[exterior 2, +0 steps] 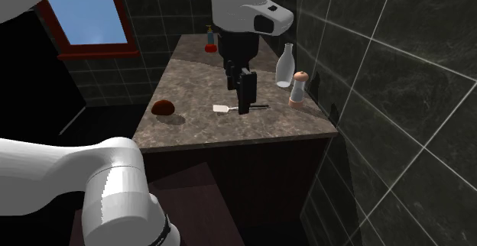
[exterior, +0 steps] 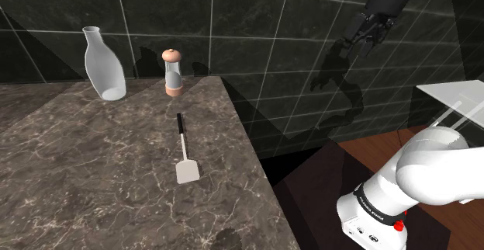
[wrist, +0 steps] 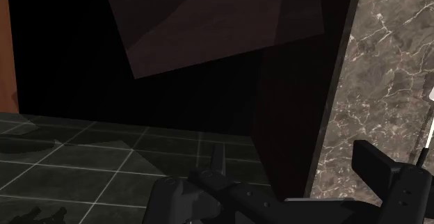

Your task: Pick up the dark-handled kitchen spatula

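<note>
— Black two-finger gripper (exterior: 366,48)?
— Hung high, tilted, beyond the edge of the grey-brown marbled countertop (exterior: 85,171), fingers (wrist: 372,163) spread on nothing.
— Dark-handled, pale-bladed spatula (exterior: 183,149)?
— Lay flat near that edge, well apart from the clear glass bottle (exterior: 102,66) and pinkish pepper mill (exterior: 172,74), bare stone around.

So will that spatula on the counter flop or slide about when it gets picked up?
Probably stiff: the spatula lies as one straight line, thin shaft to flat blade. Likely light, being so slim. Lying flat on the smooth marbled counter, it may skid if nudged rather than roll.
</note>
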You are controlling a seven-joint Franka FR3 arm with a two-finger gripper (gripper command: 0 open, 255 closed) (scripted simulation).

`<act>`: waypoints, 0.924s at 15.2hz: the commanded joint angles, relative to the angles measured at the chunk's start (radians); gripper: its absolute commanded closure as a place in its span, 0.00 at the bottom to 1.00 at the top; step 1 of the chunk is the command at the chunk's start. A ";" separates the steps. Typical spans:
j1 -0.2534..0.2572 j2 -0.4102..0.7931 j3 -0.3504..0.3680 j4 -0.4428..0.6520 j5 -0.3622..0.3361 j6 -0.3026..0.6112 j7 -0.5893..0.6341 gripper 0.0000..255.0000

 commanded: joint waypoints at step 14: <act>0.052 0.186 0.270 -0.104 0.131 0.326 0.281 0.00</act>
